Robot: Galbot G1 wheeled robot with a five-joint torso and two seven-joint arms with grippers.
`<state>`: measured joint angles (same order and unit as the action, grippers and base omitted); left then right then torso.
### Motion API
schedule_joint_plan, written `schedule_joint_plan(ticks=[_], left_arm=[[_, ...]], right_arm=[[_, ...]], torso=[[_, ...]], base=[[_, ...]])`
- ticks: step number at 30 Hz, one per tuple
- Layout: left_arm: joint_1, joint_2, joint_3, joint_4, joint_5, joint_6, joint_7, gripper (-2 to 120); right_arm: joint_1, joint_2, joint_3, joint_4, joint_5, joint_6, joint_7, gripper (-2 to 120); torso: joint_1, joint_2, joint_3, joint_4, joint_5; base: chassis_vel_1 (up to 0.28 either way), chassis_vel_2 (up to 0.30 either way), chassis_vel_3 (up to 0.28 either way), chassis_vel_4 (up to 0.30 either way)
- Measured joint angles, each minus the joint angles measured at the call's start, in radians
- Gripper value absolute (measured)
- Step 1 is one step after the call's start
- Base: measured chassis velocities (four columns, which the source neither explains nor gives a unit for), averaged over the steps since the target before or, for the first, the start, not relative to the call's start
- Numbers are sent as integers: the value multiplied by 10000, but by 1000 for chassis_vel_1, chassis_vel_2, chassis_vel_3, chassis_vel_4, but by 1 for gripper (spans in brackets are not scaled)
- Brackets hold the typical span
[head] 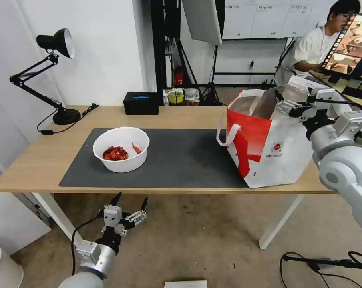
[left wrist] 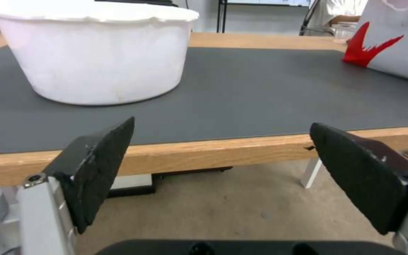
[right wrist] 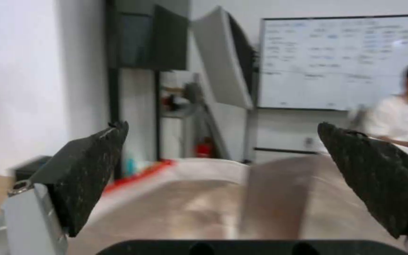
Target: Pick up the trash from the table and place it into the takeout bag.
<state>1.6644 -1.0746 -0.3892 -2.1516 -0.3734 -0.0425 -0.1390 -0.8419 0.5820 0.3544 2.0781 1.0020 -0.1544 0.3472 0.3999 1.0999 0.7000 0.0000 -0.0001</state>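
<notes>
Bowl (head: 121,149) with shells sits on the mat left of the bag (head: 269,140), likely light, thin-walled and spillable, best pinched at its rim; left gripper (head: 129,203) wide open, empty, below table (head: 37,160) edge; right gripper (head: 287,105) spread empty over the bag.

**Bystanders on and around the tabletop**

A black desk lamp (head: 55,72) stands at the far left corner of the tabletop, its jointed arm folded and its shade tipped toward the right; its cord (head: 75,120) trails along the far edge. A black tissue box (head: 141,103) sits at the far edge, right of the lamp. Behind the table stand a softbox on a tripod (head: 203,20) and a whiteboard (head: 265,18). A cable (head: 329,262) lies on the floor.
</notes>
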Motion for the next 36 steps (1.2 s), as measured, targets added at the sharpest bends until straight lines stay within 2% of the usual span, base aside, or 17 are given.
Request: schedule_joint_plan(ticks=[7, 12, 16, 21, 23, 24, 27, 36], left_arm=[[17, -1, -108, -50, -25, -15, 0, 100], [62, -52, -218, -124, -46, -19, 38, 100], [87, -114, -257, -128, -48, -19, 76, 100], [140, -208, -287, -128, -21, -42, 99, 100], [180, -256, -298, -64, 41, -140, 108, 100], [180, -256, -298, -64, 41, -140, 108, 100], [170, -274, -299, 21, 67, -169, 115, 100], [57, -296, -225, 110, 12, -171, 119, 100]], right_arm=[[-593, -139, -11, 1190, 516, 138, -664, 100], [-1548, -41, -262, 1995, 413, 348, -936, 100], [-1973, 121, -418, 2173, 151, 479, -938, 100], [-2960, 467, -384, 2271, -548, 719, -954, 100], [-4106, 881, -152, 2267, -1365, 1055, -1076, 100], [-4106, 881, -152, 2267, -1365, 1055, -1076, 100], [-5206, 1433, -33, 2107, -2586, 1541, -1256, 100], [-6584, 2474, -293, 1517, -4264, 2312, -870, 100]], torso=[[0, 1, 0, 0, -1], [0, 1, -1, 0, -1], [0, 1, 0, 1, 0], [0, 0, 0, 1, 2], [0, 1, 0, -1, 2], [0, 1, 0, -1, 2], [0, 1, -1, -1, 0], [1, 1, -1, 0, -1]], base=[[0, 0, 0, 0], [0, 0, 0, 0], [0, 0, 0, 0], [0, 0, 0, 0], [0, 0, 0, 0], [0, 0, 0, 0], [0, 0, 0, 0], [0, 0, 0, 0]])
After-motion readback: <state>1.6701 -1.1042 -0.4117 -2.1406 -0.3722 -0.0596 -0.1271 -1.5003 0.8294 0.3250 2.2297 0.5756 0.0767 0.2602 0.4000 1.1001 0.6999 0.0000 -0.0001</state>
